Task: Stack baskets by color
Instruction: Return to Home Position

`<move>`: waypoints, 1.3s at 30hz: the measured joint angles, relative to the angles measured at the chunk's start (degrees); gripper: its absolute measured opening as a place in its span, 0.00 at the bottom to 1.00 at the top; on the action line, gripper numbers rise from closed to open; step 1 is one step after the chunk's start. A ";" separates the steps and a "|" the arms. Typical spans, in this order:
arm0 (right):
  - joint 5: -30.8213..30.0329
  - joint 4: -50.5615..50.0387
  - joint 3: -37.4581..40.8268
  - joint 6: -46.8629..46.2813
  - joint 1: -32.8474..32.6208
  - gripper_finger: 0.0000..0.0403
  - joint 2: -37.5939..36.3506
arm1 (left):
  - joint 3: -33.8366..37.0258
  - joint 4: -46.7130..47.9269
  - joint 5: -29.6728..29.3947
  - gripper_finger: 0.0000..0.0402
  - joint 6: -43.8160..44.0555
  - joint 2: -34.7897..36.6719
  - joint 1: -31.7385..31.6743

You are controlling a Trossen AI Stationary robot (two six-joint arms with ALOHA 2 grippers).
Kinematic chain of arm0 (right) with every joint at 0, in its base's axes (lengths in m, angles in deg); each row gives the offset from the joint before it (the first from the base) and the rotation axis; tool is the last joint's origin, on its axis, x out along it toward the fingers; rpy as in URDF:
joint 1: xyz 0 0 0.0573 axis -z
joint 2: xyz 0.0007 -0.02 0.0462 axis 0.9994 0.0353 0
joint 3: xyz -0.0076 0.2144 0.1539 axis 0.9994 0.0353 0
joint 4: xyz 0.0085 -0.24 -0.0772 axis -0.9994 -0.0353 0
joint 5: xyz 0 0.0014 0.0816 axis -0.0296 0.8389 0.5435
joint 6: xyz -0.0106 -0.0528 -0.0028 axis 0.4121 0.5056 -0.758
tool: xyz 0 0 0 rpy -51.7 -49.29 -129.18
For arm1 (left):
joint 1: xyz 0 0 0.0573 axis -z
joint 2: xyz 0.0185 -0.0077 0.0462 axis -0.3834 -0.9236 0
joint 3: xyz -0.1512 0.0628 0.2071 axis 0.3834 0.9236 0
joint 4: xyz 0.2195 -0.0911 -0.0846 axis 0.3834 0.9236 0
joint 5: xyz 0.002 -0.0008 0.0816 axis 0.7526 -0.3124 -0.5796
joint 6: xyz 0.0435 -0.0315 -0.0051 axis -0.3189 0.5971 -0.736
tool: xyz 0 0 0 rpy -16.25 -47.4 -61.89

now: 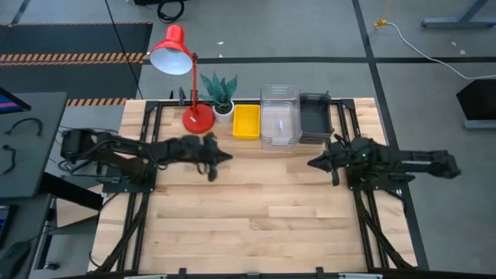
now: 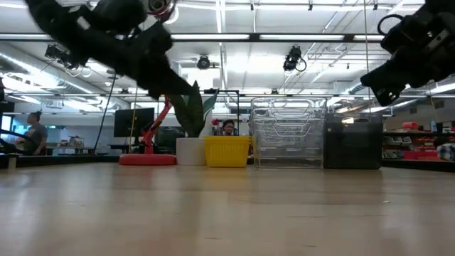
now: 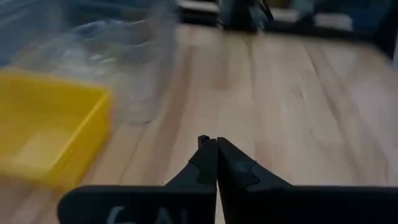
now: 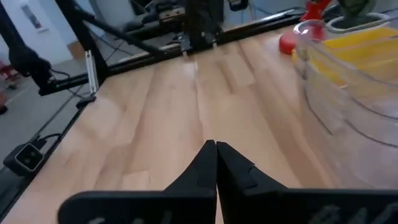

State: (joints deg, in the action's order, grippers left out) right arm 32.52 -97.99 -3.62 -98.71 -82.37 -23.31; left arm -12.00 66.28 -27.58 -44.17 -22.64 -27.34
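High view, baskets: three groups stand in one row along the far edge of the worktop (image 1: pixel 271 225). The yellow baskets (image 1: pixel 246 122) are on the left, the clear baskets (image 1: pixel 279 116) just beside them, and the dark grey baskets (image 1: pixel 315 118) at the right end.
High view, bystanders: a red lamp (image 1: pixel 198 118) and a potted plant (image 1: pixel 219 89) stand left of the yellow.
High view, arms: the left tool (image 1: pixel 225 157) and right tool (image 1: pixel 314 163) point at each other over the bare middle, both apart from the row.
Low view: the three groups sit upright, side by side. Both arms hang high above the boards. A person (image 2: pixel 32 135) sits far off in the room.
Left wrist view: the left tool's fingers are pressed together and hold nothing. Yellow and clear plastic lie off to one side.
Right wrist view: the right tool's fingers are likewise closed and empty, with the clear walls nearby.
Step in hand (judgement): sorting looks finished and only the retreat remains. Draw each arm back toward its own side, raised and closed. Give a wide berth to the tall clear stack, the likeliest to tip, and on the left to the lamp.
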 joint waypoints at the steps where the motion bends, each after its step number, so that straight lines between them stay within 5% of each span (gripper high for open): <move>1: 0.53 -1.44 0.34 0.00 1.03 0.00 -2.27 | 3.13 -3.52 2.12 0.01 1.24 1.66 -2.18; 6: -0.03 0.26 3.79 -1.03 2.44 0.00 -12.38 | 14.66 -12.30 6.98 0.01 4.09 13.25 -12.23; 11: -0.80 4.23 4.73 1.20 1.89 0.00 -12.14 | 21.44 -11.41 13.66 0.01 3.99 28.84 -19.28; 24: 4.58 12.09 7.31 -3.03 0.50 0.00 -11.30 | 24.46 17.39 25.30 0.01 4.29 68.18 -33.37; 29: 4.36 12.11 7.31 -4.89 -0.21 0.00 -11.25 | 29.82 12.62 23.19 0.00 7.45 74.09 -28.25; 39: -0.82 11.29 7.31 -3.14 -2.93 0.00 -11.26 | 29.84 14.70 -3.28 0.00 0.16 72.89 0.03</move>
State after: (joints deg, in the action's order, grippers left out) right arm 31.70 -86.71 3.69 -101.85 -85.30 -34.57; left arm 17.84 80.98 -30.86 -44.01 50.25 -27.32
